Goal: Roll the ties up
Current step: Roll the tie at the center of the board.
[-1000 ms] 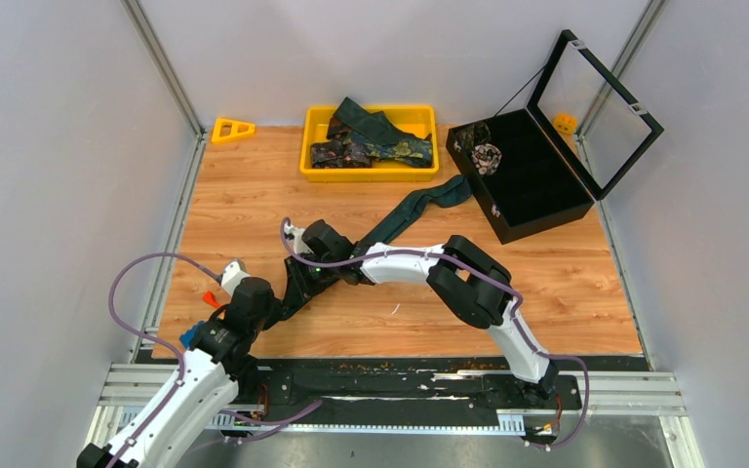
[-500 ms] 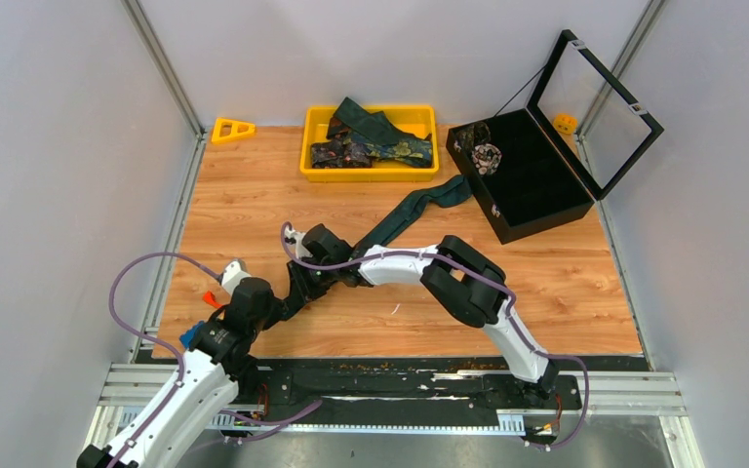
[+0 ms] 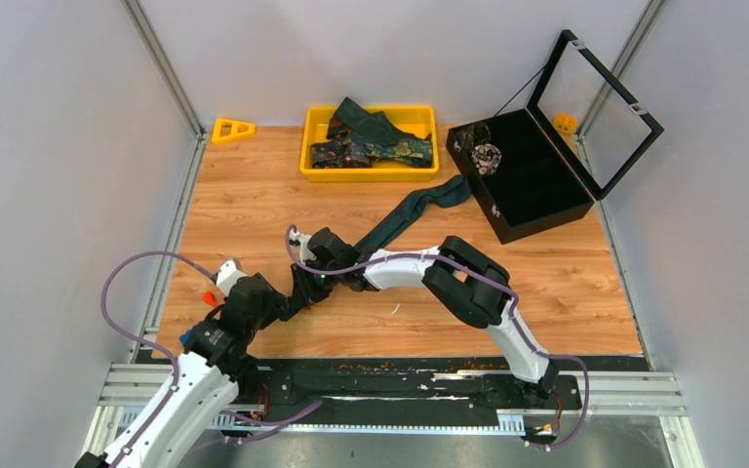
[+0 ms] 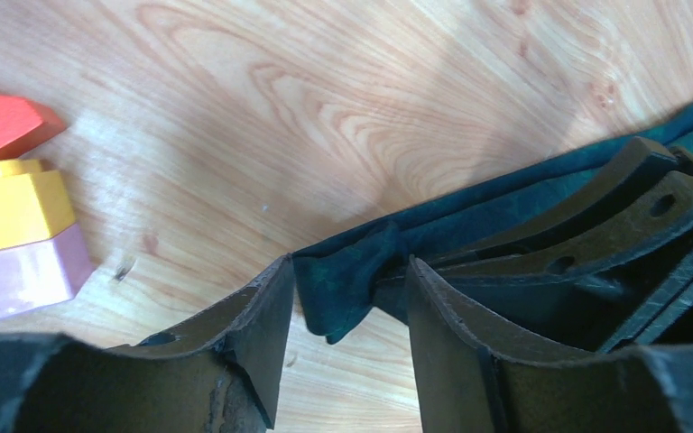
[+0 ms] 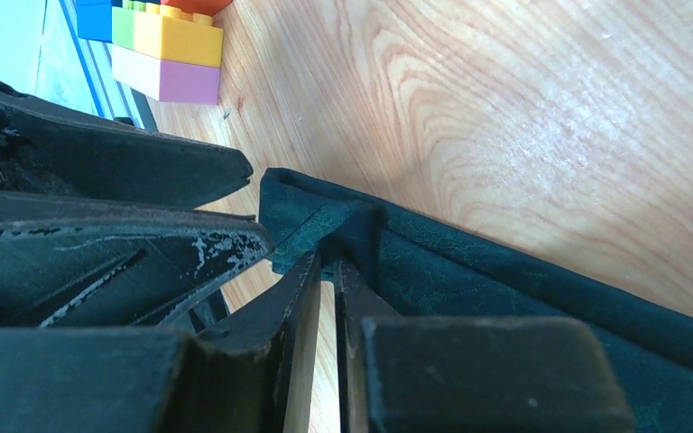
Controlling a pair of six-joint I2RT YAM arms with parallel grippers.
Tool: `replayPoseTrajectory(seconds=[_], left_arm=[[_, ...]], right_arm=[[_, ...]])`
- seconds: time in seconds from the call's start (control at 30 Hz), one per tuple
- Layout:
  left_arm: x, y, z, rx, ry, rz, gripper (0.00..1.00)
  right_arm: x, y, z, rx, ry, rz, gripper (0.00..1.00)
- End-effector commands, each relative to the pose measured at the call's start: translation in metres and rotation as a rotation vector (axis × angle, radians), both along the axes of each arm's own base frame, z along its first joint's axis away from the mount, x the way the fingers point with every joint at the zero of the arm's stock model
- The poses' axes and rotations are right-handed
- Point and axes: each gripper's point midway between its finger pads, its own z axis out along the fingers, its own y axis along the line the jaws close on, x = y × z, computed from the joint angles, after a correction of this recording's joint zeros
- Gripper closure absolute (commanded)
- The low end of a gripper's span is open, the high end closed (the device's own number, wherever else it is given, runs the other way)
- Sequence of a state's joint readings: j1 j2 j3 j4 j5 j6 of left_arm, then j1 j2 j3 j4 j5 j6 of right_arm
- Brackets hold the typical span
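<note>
A dark teal-green tie [image 3: 417, 207] lies diagonally on the wooden table, from the black case down to both grippers. In the left wrist view its narrow folded end [image 4: 347, 284] sits between the fingers of my left gripper [image 4: 348, 266], which is open and not pinching it. My right gripper [image 5: 328, 260] is shut on a fold of the same tie [image 5: 469, 271] just behind that end. From above, the left gripper [image 3: 278, 302] and right gripper [image 3: 304, 286] meet tip to tip. More patterned ties [image 3: 371, 136] lie piled in the tray.
The yellow tray [image 3: 371, 175] stands at the back centre. The black case [image 3: 536, 190] with its clear lid raised stands back right, a rolled tie [image 3: 486, 154] inside. Toy blocks [image 4: 13, 207] sit just left of the grippers. A yellow triangle [image 3: 232, 129] lies back left.
My left gripper has opened and let go of the tie's end, and its arm has drawn back slightly. The right gripper keeps its pinch and has barely shifted.
</note>
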State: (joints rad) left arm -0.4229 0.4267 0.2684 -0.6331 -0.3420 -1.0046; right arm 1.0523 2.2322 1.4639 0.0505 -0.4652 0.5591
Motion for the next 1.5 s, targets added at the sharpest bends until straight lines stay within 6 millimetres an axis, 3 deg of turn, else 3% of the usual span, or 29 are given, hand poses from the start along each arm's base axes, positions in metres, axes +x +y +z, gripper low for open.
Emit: replayPoseTrajectory(seconds=[0.0,0.43,1.03,1.23,1.47], left_arm=[[-0.006,0.015,0.006,0.026,0.013,0.076,0.45],[-0.010,0.009,-0.011,-0.040,0.000,0.084,0.60],[-0.010,0.004,-0.035,-0.034,0.040,0.061,0.66],[-0.011,0.006,-0.041,-0.026,0.048,0.065,0.73],[-0.010,0.006,-0.042,-0.019,0.045,0.062,0.81]], right_arm=[[-0.007,-0.025,-0.037,-0.125,0.022,-0.028,0.87],[-0.011,-0.029,-0.044,-0.140,0.038,-0.027,0.88],[-0.006,-0.022,-0.029,-0.119,0.020,-0.018,0.89],[-0.007,-0.020,-0.015,-0.102,0.008,-0.005,0.89],[-0.003,-0.016,0.025,-0.042,-0.020,0.006,0.88]])
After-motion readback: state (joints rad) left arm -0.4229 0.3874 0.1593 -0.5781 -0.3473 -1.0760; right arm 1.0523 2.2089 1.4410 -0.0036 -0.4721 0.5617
